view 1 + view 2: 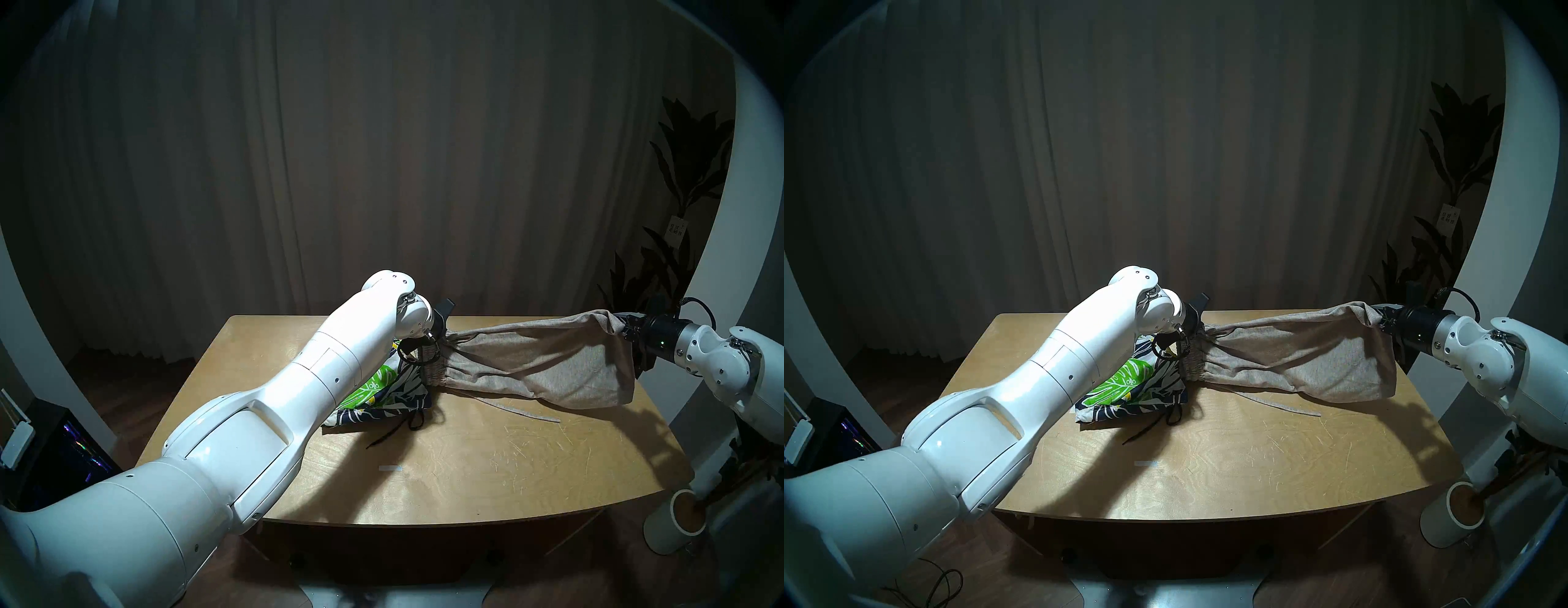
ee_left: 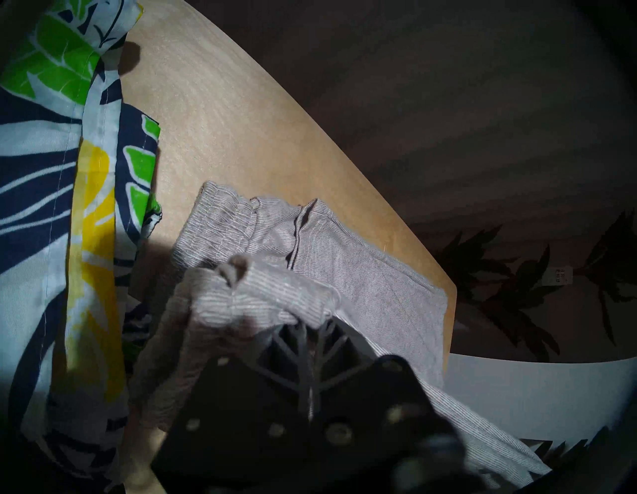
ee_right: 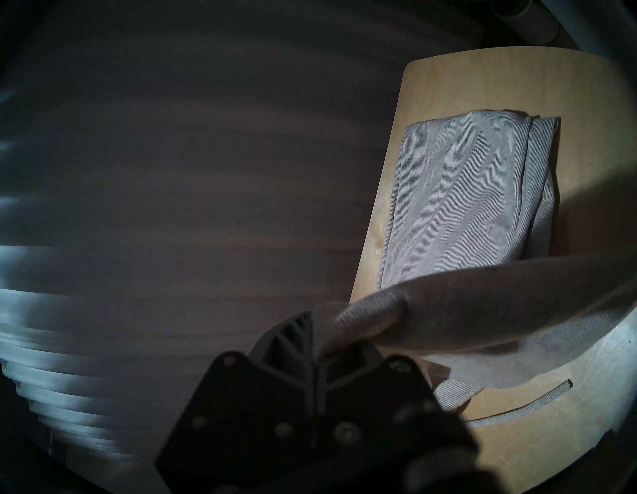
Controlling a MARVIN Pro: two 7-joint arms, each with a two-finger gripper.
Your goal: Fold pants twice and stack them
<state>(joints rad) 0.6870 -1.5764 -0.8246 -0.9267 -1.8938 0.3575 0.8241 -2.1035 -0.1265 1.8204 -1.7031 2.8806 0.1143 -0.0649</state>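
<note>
Head views: grey shorts (image 1: 530, 361) hang stretched above the table (image 1: 488, 467), waistband end pinched shut in the left gripper (image 1: 439, 339) near the far edge's middle, hem end clamped in the right gripper (image 1: 627, 329) past the right edge. Leaf-print shorts (image 1: 382, 390) lie folded on the table under the left arm, black drawstring (image 1: 394, 433) trailing toward the near edge. A plant (image 1: 687, 178) stands at far right, a white plant pot off the near right corner. Left wrist: fingers (image 2: 303, 338) closed on bunched grey knit, print just beside. Right wrist: fingers (image 3: 296, 331) closed on a grey fold; grey cord (image 3: 524, 407) lies on wood.
</note>
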